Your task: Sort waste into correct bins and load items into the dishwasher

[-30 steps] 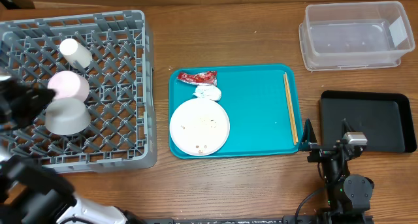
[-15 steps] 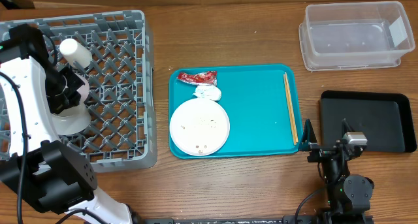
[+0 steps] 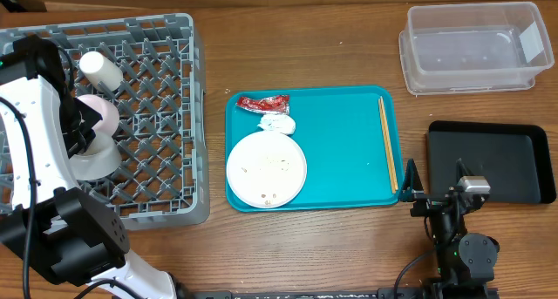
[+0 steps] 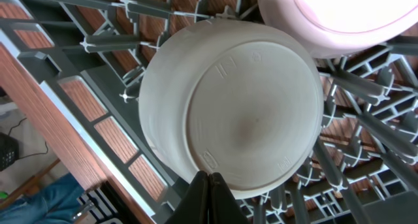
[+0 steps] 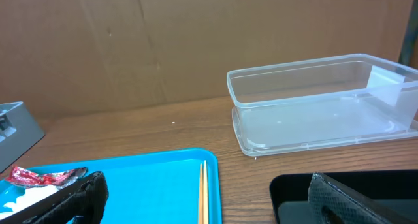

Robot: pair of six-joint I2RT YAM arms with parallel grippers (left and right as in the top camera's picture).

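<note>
A flat teal tray [image 3: 349, 151] lies near the middle of the brown wooden table [image 3: 305, 55], with a plain cardboard wall [image 5: 130, 41] standing behind the far edge.

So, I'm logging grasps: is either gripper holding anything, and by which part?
Nothing is held. The left gripper is shut and empty, over the upturned grey bowl. The right gripper is open and empty.

Left tool [image 4: 209, 183] sits over bowl [image 4: 232, 110] in rack [image 3: 166, 159]; small bowl [image 4: 339, 21], then cup [image 3: 98, 70], beyond it. Right tool [image 5: 206, 185]: chopsticks [image 3: 387, 142] just ahead, tub [image 5: 307, 129] farther ahead-right.
</note>
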